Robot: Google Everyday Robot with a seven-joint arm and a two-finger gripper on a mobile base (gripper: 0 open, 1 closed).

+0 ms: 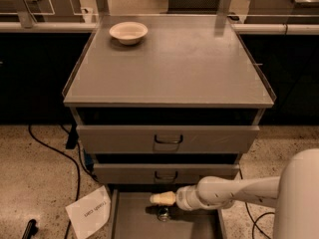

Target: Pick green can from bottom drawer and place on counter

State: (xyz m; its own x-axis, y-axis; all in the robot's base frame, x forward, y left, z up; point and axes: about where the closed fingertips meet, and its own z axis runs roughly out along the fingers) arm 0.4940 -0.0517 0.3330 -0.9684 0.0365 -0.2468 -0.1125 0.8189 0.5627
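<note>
Hovering gripper (162, 198) beside one green can (163, 213) in bottom drawer (133, 221); grip unclear; one bowl (128, 32) on counter (179, 68).

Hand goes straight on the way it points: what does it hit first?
The hand hangs over the bottom drawer, pointing image-left; the green can sits below, off that line. Likely first: the drawer's left wall, unless it passes above; height unclear.

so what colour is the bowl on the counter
The bowl is cream, camera view; gripper hovers over the bottom drawer.
</note>
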